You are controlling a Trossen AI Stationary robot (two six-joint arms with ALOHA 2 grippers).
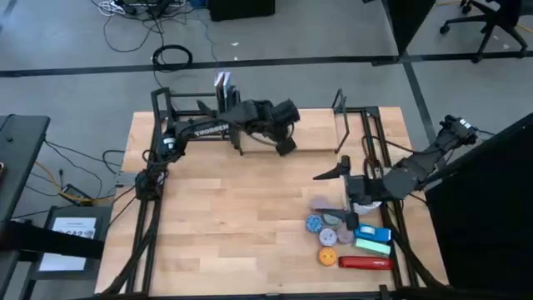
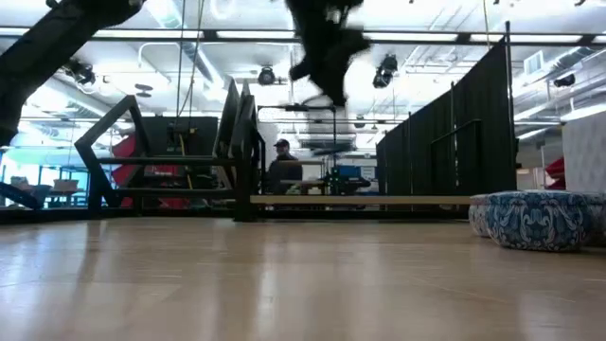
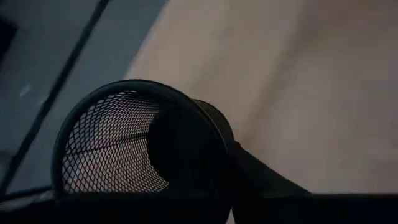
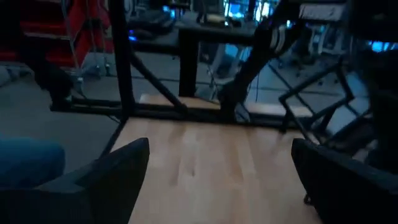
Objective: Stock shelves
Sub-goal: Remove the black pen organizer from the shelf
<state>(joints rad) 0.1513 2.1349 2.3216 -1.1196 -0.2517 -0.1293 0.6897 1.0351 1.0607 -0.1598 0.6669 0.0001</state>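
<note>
The left gripper hung above the far side of the table, toward 12 o'clock in the high view, and it was closed on a black mesh pen cup; in the left wrist view one finger sat inside the cup and pressed on its wall. The shelves stood along the far edge, the barred book-holder at about 11 o'clock and the pale wooden board running from it toward 1 o'clock. In the low view the gripper was clearly high over this board.

To do this step well, I think the arm had to bring the cup upright first and lower it slowly over the middle of the narrow board, away from the black upright ends. The fingers should release only when the base is flat on the wood, because a light cup can tip easily.

The right gripper waited with fingers apart and empty, at about 3 o'clock, near the round tins and small boxes.
</note>
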